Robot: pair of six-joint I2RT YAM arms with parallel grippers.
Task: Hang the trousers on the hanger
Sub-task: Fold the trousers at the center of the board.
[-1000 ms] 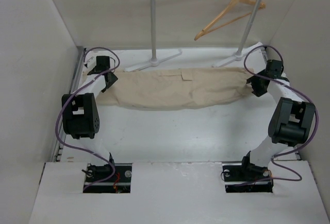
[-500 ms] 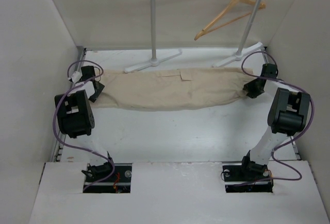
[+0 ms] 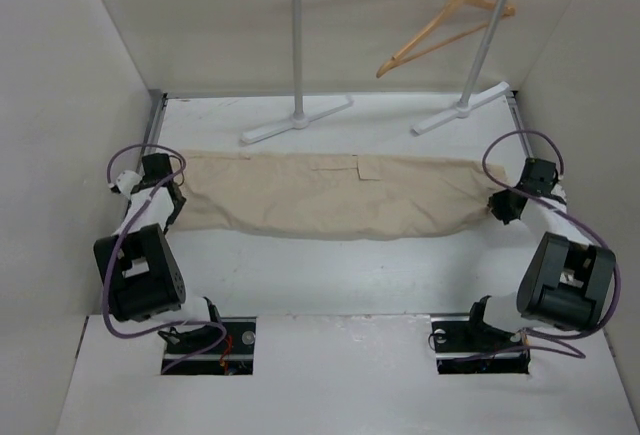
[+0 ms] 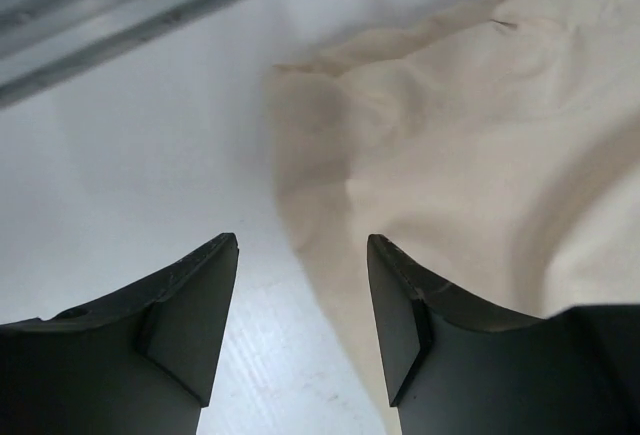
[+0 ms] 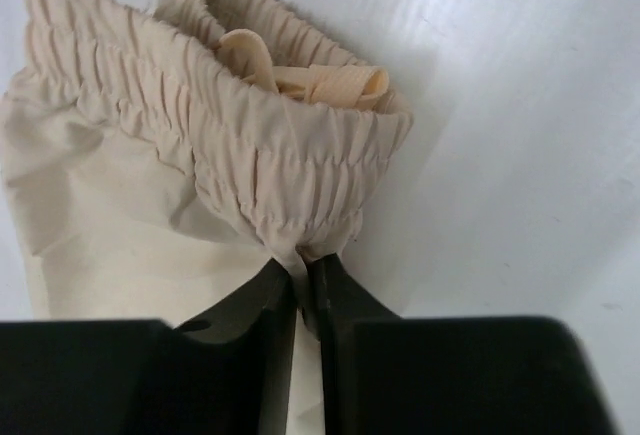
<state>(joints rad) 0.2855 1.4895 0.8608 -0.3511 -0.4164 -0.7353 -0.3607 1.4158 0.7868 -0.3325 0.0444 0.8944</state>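
Observation:
The beige trousers [image 3: 330,195] lie flat across the table from left to right. Their gathered waistband [image 5: 250,155] is at the right end. My right gripper [image 3: 502,205] is shut on the waistband's edge, and the cloth is pinched between its fingers [image 5: 303,273]. My left gripper [image 3: 165,195] is at the leg end, low over the table. It is open [image 4: 302,247], with the edge of the trouser leg [image 4: 430,155] lying between and under its right finger. The wooden hanger [image 3: 445,27] hangs tilted on the rack at the back right, far from both grippers.
The white tube rack has two feet on the table at the back [image 3: 296,118] [image 3: 462,111], just beyond the trousers. Side walls stand close to both arms [image 3: 70,155] [image 3: 600,105]. A metal rail [image 4: 150,15] runs along the table's left edge.
Both grippers have moved toward the near edge and outward. The trousers have slid with them, away from the rack feet, and lie more stretched out.

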